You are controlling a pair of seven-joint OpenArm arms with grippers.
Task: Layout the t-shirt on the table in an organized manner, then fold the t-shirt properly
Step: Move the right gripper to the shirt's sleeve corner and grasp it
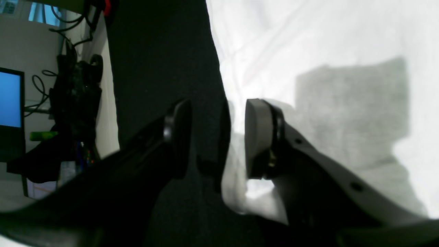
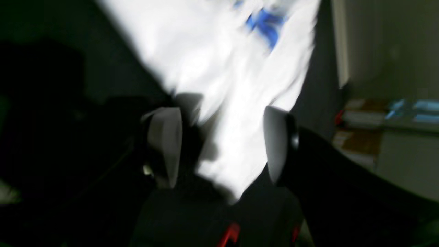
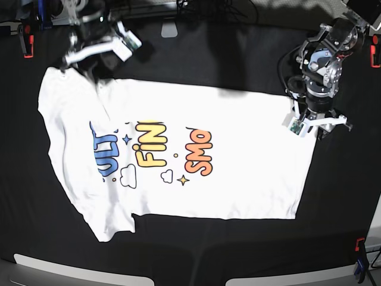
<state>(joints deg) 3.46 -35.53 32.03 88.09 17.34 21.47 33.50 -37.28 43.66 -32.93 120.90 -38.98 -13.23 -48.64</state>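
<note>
On my left wrist camera the left end effector [image 1: 217,139] stands with its pads apart and nothing gripped between them, straddling the line where the t-shirt [image 3: 178,161] meets bare black cloth: one pad over white fabric, the other over the table [image 3: 238,250]. My right end effector [image 2: 219,144] is spread wide and empty, with blurred white cloth and a smear of blue print just ahead of it. Out from both, the shirt lies print side up, partly folded over and rumpled, and I can read "FiN" in yellow and "SMo" in orange, with blue letters beside them that I cannot make out fully, plus small clouds and stars. Beyond the left end effector's outer pad the table edge gives way to a blue monitor screen [image 1: 10,99] and tangled cables [image 1: 73,85]. Red clamps [image 3: 27,44] sit at the table's edges, and a broad black margin surrounds the shirt.
</note>
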